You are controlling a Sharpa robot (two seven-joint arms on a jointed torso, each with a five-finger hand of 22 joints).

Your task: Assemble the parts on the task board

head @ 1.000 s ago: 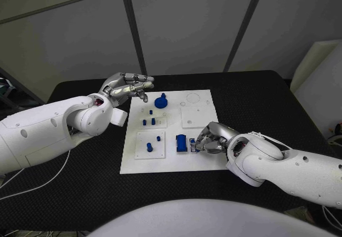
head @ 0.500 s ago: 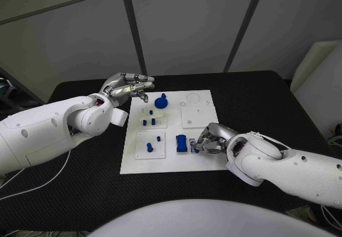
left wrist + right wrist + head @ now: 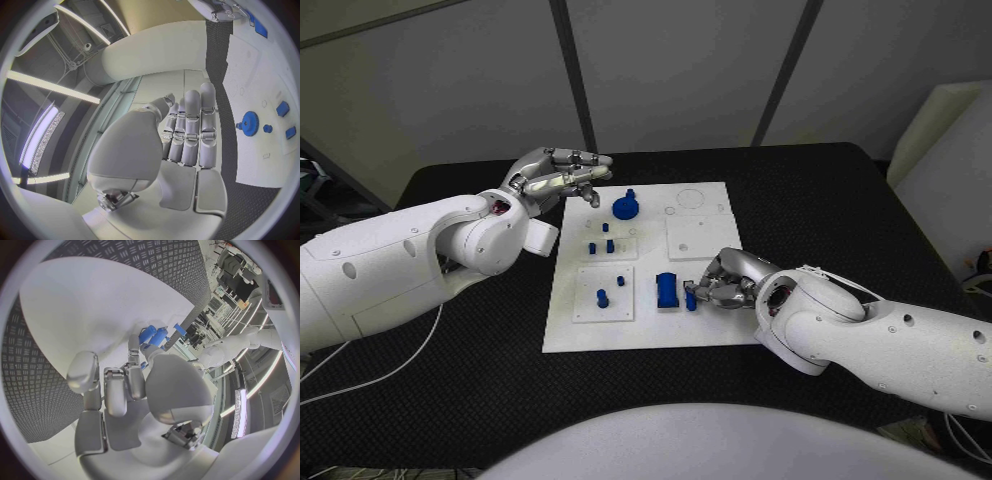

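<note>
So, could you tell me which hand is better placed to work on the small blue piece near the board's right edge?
The right hand: its fingers are already at the small blue piece on the white board. The left hand hovers beyond the board's far left corner, holding nothing.

1. 2 glossy white rounded arms, bulbous at the joints.
2. Silver metal left hand, segmented fingers with pale pads.
3. Matching silver right hand.
4. Thin white cable along the right forearm.
</note>
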